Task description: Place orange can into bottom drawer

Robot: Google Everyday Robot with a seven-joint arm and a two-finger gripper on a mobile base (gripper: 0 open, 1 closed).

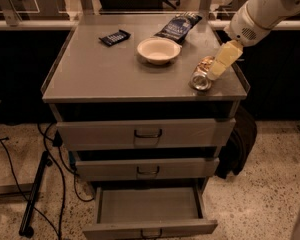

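The orange can (201,74) lies on its side near the right front corner of the grey cabinet top (105,74), silver end toward me. My gripper (218,65), with pale yellow fingers, hangs from the white arm at the upper right and reaches down right over the can's far side, against or just above it. The bottom drawer (149,211) is pulled open, and its shallow grey tray has nothing in it.
A white bowl (158,50), a dark blue snack bag (179,26) and a small dark bar (114,37) lie on the cabinet top. The two upper drawers (147,134) are shut. Cables and a stand leg (32,194) lie on the floor to the left.
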